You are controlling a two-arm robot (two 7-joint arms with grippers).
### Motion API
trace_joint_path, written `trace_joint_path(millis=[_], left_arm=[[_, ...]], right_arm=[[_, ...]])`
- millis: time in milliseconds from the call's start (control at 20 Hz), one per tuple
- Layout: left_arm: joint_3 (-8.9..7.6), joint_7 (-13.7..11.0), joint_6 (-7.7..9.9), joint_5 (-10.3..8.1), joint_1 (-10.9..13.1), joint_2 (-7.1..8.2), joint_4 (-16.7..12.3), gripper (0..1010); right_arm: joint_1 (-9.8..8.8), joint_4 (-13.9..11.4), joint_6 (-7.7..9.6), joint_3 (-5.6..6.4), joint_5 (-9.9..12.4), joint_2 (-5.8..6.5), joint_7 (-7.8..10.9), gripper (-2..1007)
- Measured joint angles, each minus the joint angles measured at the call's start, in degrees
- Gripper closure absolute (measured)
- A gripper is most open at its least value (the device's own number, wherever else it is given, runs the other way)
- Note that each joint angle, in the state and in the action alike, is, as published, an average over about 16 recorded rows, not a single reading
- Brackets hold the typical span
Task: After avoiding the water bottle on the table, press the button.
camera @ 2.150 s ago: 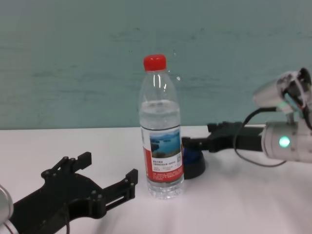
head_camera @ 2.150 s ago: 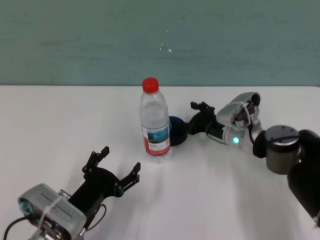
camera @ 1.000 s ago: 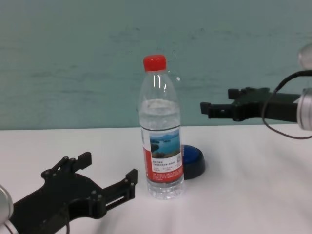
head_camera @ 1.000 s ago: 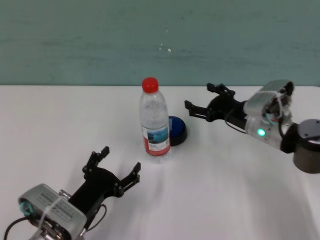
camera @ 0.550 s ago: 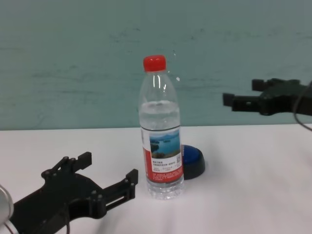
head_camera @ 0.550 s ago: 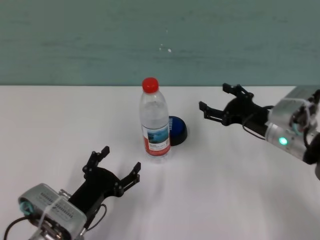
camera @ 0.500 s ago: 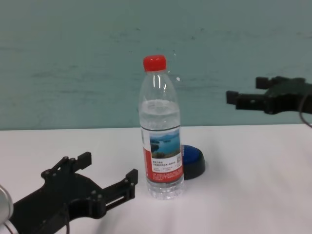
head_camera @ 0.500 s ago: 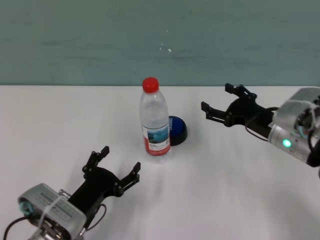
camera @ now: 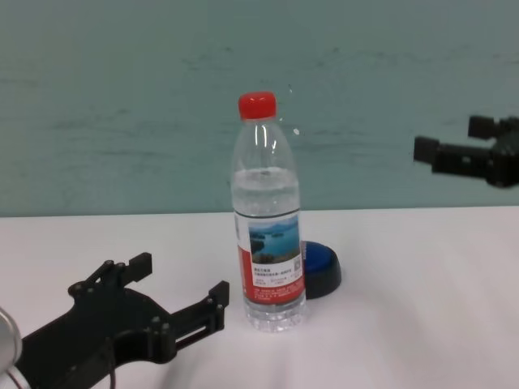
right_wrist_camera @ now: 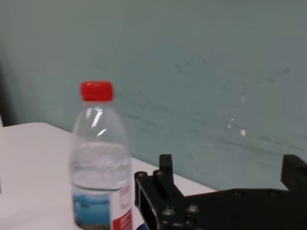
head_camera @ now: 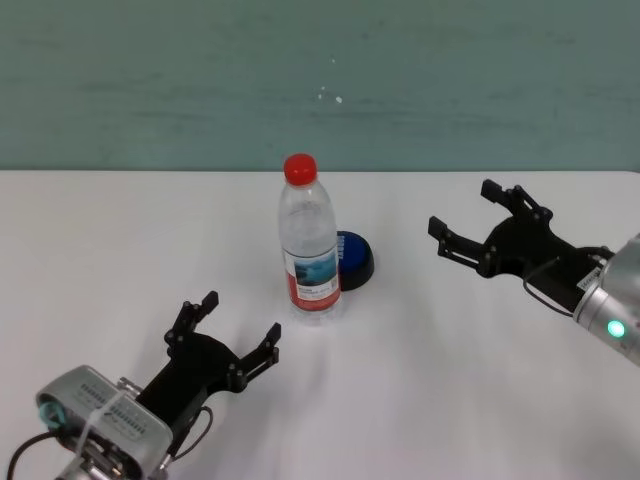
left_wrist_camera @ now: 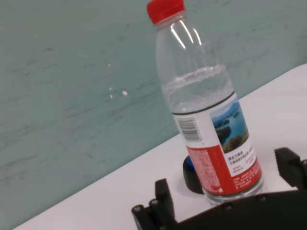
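1. The table (head_camera: 480,400) is a wide white top, and it carries everything else.
2. The left gripper (head_camera: 224,340) rests low near the front, its fingers spread wide and holding nothing; it points toward the bottle from just short of it.
3. The right gripper (head_camera: 480,235) hangs raised to the right, well apart from bottle and button, its fingers also spread wide and empty.
4. The bottle (head_camera: 308,240) stands upright mid-table, red cap on, water filling most of it. I judge it top-heavy and easy to tip: thin clear plastic that would dent and slip under a squeeze, so it is best left untouched.
5. The button (head_camera: 357,262) sits just behind and to the right of the bottle, touching or nearly touching its base; I cannot tell which. It is low, stiff and domed, so it needs no grasp, only a push straight down on the blue top, likely approached from the right, away from the bottle.
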Motion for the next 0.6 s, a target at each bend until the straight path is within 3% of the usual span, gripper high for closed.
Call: trace_joint_path(millis=[300, 600], left_arm=[[0.00, 0.00, 0.00, 0.00, 0.00, 0.00, 0.00, 10], [0.00, 0.00, 0.00, 0.00, 0.00, 0.00, 0.00, 10]], right_arm=[[-5.11, -4.28, -2.06, 1.07, 0.40, -0.03, -1.49, 2], [-8.11, -5.93, -4.45, 0.97, -0.23, -1.07, -1.96, 2]])
